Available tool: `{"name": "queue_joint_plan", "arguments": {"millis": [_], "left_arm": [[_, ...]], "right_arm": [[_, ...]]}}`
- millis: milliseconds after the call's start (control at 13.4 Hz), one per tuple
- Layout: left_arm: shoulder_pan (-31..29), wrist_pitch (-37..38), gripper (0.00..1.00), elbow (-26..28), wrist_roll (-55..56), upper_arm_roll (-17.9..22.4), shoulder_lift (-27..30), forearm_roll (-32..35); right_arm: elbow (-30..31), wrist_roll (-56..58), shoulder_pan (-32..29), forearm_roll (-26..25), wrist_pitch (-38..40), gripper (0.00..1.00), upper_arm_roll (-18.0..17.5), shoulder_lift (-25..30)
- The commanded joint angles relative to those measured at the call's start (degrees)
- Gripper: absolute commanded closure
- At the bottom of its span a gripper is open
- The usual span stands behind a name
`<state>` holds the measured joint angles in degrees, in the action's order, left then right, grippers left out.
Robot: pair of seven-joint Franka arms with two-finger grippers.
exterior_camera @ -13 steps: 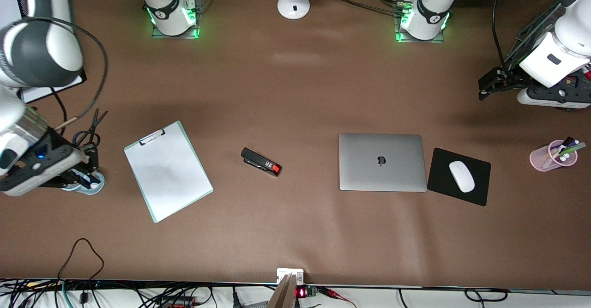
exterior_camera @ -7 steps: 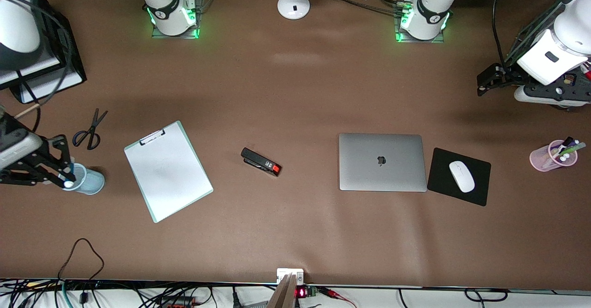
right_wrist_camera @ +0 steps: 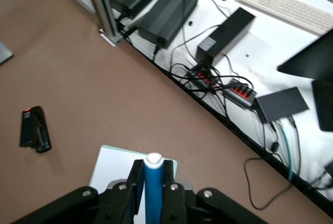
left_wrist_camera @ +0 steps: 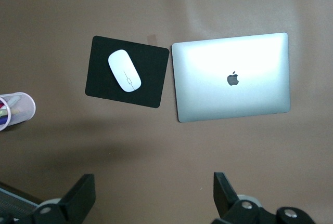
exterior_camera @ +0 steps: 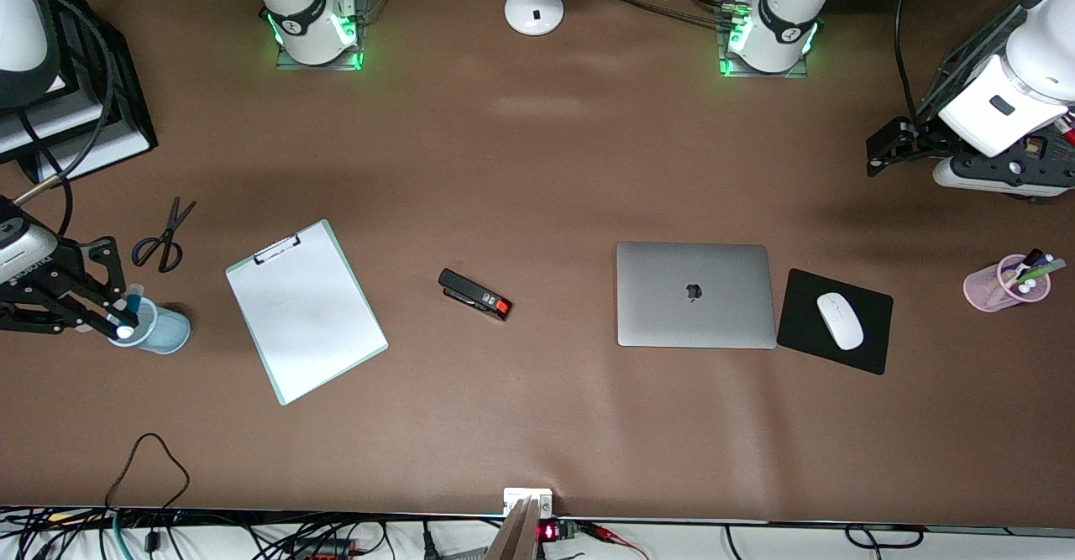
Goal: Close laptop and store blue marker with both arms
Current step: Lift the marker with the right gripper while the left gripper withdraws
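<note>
The laptop lies closed on the brown table, silver lid up with the dark logo showing. My right gripper is shut on the blue marker. The marker's white end points out past the fingertips, over the rim of a light-blue cup at the right arm's end of the table. Whether the marker touches the cup I cannot tell. My left gripper hangs open and empty above bare table at the left arm's end, apart from the laptop.
A clipboard and a black stapler lie between the cup and the laptop, and scissors lie near the cup. A black mouse pad with a white mouse lies beside the laptop. A pink pen cup stands near the left arm's end.
The right arm's upper links have swung partly out of the front view, and its gripper with the marker shifted slightly beside the blue cup. The left gripper has hardly moved.
</note>
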<state>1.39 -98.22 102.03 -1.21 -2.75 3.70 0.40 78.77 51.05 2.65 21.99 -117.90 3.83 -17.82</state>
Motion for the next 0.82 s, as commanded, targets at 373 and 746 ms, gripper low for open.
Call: {"name": "queue_joint_plan", "arguments": {"millis": [373, 746], "left_arm": [[-0.07, 1.54, 0.0, -2.19, -0.9, 0.2, -1.24, 0.04], [-0.16, 1.54, 0.0, -2.19, -0.81, 0.29, -1.24, 0.04]], "right_arm": [[0.95, 20.21, -7.56, 7.36, 7.94, 1.0, -0.49, -0.46], [0.78, 39.89, -16.34, 16.4, 11.54, 1.0, -0.49, -5.11]]}}
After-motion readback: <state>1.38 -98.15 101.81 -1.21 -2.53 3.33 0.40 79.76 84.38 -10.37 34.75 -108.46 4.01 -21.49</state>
